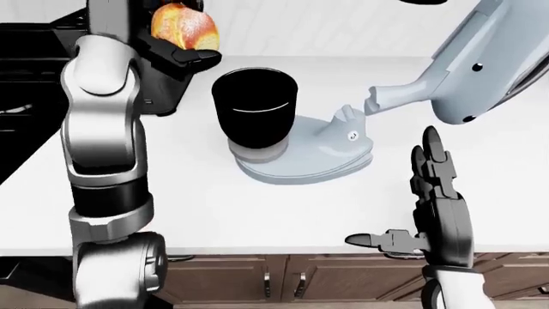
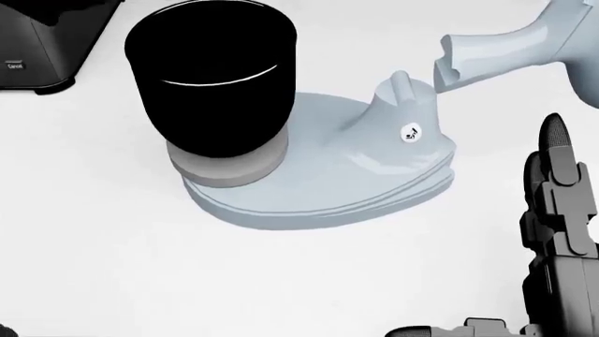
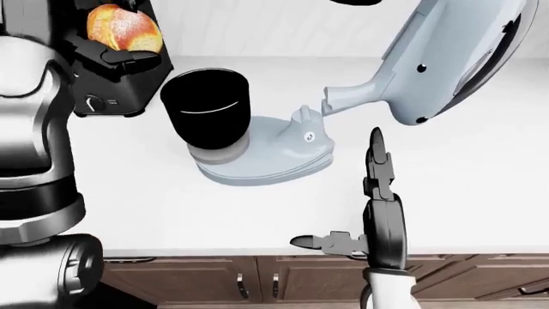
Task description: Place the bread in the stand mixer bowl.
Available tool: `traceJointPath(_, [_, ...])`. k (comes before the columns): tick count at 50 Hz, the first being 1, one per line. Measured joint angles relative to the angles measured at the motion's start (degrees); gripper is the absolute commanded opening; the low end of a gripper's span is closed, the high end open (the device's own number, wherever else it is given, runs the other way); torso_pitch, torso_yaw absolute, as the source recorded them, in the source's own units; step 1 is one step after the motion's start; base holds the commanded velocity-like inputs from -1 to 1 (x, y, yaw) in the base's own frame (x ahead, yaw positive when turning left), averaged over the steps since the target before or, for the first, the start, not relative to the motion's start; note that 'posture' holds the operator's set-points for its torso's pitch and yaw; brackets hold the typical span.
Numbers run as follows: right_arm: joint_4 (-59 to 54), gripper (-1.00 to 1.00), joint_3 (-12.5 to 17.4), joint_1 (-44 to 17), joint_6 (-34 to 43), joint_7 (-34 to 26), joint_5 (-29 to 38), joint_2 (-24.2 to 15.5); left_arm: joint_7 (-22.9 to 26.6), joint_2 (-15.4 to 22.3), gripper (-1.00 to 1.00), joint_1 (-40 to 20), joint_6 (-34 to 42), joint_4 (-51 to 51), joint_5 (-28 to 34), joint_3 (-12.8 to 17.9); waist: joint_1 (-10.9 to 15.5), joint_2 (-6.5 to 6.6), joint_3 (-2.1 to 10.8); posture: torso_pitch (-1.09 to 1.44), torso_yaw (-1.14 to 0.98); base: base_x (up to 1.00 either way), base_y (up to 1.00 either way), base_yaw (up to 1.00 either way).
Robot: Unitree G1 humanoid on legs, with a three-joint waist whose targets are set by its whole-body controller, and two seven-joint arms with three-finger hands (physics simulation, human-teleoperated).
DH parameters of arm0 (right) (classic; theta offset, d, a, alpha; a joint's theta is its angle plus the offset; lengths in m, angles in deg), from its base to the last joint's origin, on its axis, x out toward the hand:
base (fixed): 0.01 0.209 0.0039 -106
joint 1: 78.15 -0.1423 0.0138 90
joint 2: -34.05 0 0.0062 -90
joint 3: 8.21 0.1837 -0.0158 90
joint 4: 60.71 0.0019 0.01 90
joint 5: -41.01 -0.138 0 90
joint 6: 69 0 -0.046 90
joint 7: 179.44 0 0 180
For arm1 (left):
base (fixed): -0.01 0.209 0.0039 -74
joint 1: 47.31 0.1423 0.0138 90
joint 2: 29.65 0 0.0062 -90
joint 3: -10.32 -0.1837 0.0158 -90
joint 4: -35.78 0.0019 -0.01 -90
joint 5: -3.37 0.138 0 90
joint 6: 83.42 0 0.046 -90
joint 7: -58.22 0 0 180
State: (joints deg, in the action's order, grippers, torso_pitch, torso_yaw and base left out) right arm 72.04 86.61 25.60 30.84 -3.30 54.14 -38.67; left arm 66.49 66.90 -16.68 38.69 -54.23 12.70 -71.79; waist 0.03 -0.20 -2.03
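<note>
1. The left hand point(image 1: 176, 55) is gripping the bread point(image 1: 183, 26), a golden, sugar-dusted piece, with black fingers closing around its underside. It is holding it high at the far left, just left of and above the bowl point(image 1: 255, 106), not over the opening.

2. The bowl, black with a thin white line across it, is sitting upright on the pale blue mixer point(image 1: 319, 149), on a grey ring at the left end of the base.

3. The mixer head point(image 3: 455, 58) is tilting up and back to the right, leaving the bowl uncovered.

4. A small round white badge point(image 2: 409, 135) is showing on the mixer's neck; its dark mark is too small to read.

5. A dark appliance point(image 2: 42, 38) is standing at the far left, bearing a tiny white label point(image 2: 13, 67) that is too blurred to read.

6. The right hand point(image 1: 429, 193) is hanging open and empty near the counter point(image 1: 283, 212) edge, fingers pointing up, thumb sticking out left, well apart from the mixer.

7. The head view is showing the bowl, base and right hand; the bread and left hand are showing only in the two eye views, which are also showing wooden cabinet doors point(image 3: 257, 280) below the counter.
</note>
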Motion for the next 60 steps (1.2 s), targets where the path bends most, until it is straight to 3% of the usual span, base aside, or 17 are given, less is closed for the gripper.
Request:
traceJointPath(17, [0.9, 1.0, 0.0, 0.2, 0.5, -0.2, -0.2, 0.0, 0.0, -4.6, -1.0, -1.6, -7.7, 8.3, 4.2, -2.4, 0.0, -0.23, 0.09, 0.0, 0.0, 0.0, 0.0, 0.0])
traceJointPath(27, [0.1, 1.0, 0.0, 0.4, -0.3, -0.2, -0.3, 0.1, 0.4, -7.7, -1.0, 1.0, -10.4, 9.3, 6.7, -3.9, -0.1, -0.31, 0.16, 0.0, 0.0, 0.0, 0.0, 0.0])
traceJointPath(41, [-0.3, 1.0, -0.1, 0.8, -1.3, 0.0, -0.6, 0.1, 0.3, -8.9, -1.0, 2.1, -13.2, 10.7, 8.9, -3.8, 0.0, -0.23, 0.51, 0.0, 0.0, 0.0, 0.0, 0.0])
traceJointPath(60, [-0.1, 1.0, 0.1, 1.2, -1.6, -0.2, -0.9, 0.2, -0.3, -10.6, -1.0, -2.8, -15.0, 16.3, 9.6, -4.9, 0.0, -0.46, 0.32, 0.0, 0.0, 0.0, 0.0, 0.0])
